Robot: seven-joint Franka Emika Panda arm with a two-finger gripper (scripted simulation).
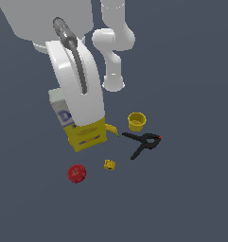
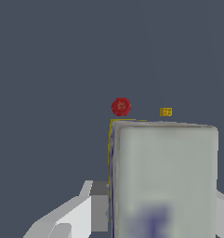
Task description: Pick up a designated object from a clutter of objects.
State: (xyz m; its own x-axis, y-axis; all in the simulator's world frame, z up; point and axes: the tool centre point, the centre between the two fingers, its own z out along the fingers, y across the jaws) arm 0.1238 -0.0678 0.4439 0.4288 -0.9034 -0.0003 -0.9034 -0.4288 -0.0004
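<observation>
Rectangular yellow-and-white carton box (image 2: 164, 176): pincer (image 2: 155, 209) straddles it, fingers (image 2: 92, 204) flanking both sides; closure cannot be told. Advice: squeeze squarely, lift vertically.

Simulated scene, flat grey floor (image 1: 191, 198) (featureless)
</observation>
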